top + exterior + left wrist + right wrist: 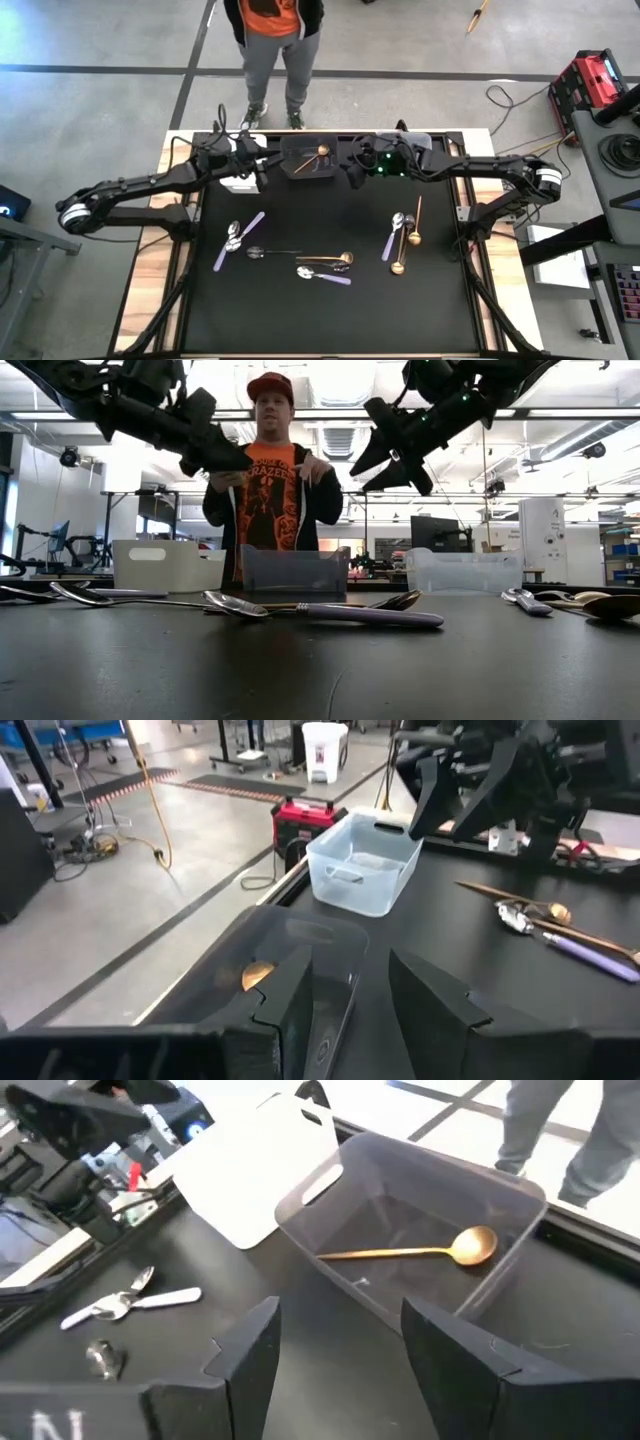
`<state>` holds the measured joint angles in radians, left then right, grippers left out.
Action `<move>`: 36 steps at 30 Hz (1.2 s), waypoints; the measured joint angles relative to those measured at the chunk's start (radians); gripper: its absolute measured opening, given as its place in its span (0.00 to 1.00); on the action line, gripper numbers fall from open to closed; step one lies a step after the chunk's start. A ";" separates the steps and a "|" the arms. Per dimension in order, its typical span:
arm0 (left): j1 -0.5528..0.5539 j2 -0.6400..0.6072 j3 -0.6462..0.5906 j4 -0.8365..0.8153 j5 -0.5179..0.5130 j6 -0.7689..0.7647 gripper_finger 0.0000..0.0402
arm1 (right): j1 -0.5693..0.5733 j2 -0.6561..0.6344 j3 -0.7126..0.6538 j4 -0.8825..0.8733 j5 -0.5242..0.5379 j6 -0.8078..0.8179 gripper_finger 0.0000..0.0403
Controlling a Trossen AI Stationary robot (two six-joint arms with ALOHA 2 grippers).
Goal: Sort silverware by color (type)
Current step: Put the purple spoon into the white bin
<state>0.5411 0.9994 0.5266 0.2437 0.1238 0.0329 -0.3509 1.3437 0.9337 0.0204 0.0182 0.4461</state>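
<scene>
A gold spoon (420,1252) lies flat on the bottom of the dark bin (307,158) at the table's far edge. My left gripper (262,172) hovers open just left of that bin, with nothing between its fingers (290,1010). My right gripper (352,178) hovers open just right of the bin, also with nothing in it, its fingers (250,1360) above the mat. Loose silverware lies on the black mat: a left group with a lilac-handled piece (240,240), gold and lilac spoons in the middle (325,262), and a right group (402,240).
A white bin (240,183) stands left of the dark bin and a clear bin (420,145) to its right, all along the far edge. A person (272,40) stands just beyond that edge. The near third of the mat (320,320) is bare.
</scene>
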 joint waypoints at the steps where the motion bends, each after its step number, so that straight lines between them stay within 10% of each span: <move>1: 0.000 -0.004 0.000 0.001 0.000 0.000 0.29 | 0.005 0.000 0.000 0.000 0.000 0.000 0.49; 21: -0.002 0.014 -0.004 0.003 0.000 -0.040 0.29 | 0.143 0.000 0.006 -0.046 0.000 0.054 0.49; 36: -0.002 0.018 -0.004 0.009 -0.001 -0.042 0.29 | 0.269 0.000 0.006 -0.452 0.001 0.328 0.49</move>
<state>0.5393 1.0176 0.5228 0.2527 0.1230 -0.0094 -0.0821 1.3437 0.9398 -0.4313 0.0188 0.7740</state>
